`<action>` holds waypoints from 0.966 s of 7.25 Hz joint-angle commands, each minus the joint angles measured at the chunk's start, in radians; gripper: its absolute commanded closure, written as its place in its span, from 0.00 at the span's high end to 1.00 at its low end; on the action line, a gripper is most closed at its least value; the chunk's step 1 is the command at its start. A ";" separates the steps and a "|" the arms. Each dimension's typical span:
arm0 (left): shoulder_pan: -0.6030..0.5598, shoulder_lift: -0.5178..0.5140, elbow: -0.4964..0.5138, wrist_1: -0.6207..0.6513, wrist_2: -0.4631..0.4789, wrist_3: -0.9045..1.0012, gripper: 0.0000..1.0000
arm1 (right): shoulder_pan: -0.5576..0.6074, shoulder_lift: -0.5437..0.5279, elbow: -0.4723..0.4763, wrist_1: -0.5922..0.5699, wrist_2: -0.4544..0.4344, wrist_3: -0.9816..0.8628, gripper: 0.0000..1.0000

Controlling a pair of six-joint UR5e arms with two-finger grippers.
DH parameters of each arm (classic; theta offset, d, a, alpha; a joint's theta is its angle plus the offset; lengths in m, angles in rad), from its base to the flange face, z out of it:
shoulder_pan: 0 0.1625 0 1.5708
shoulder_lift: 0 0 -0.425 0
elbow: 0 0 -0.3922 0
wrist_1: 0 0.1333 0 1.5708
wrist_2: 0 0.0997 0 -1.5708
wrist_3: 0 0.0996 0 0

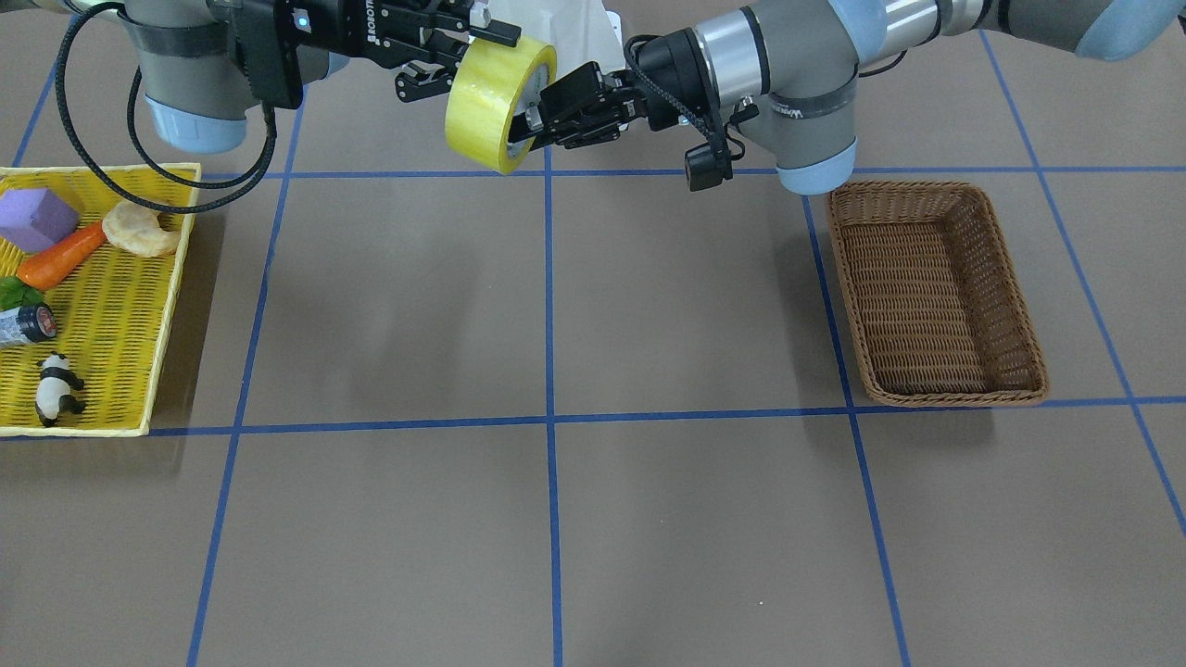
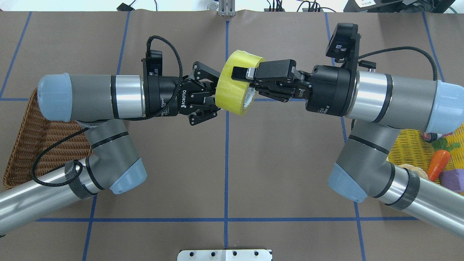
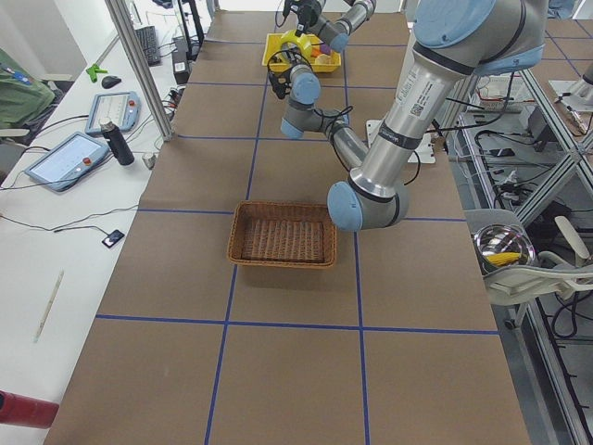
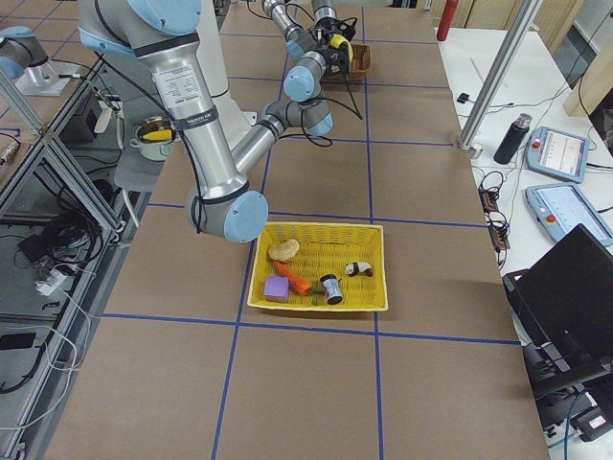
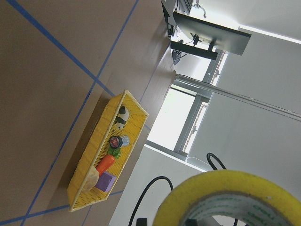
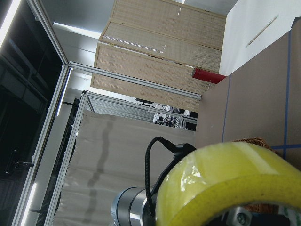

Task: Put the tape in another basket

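The yellow tape roll hangs in the air over the table's middle, between both grippers. My right gripper is shut on the tape: one finger lies over the roll's top and the other is hidden in the core. My left gripper is closing on the roll's wall at its other side. The roll fills the bottom of the left wrist view and of the right wrist view. The brown wicker basket is empty and lies under my left arm.
The flat yellow tray on my right side holds a purple block, a carrot, a bread piece, a small can and a panda figure. Blue tape lines cross the brown table.
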 commanded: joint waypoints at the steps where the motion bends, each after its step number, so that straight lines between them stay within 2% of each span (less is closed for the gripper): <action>1: 0.000 -0.003 -0.036 0.059 0.000 -0.002 0.00 | -0.006 0.003 0.000 -0.005 -0.004 0.006 0.99; 7: -0.002 0.005 -0.039 0.063 -0.005 0.000 0.00 | 0.008 -0.005 0.009 -0.004 -0.010 0.058 1.00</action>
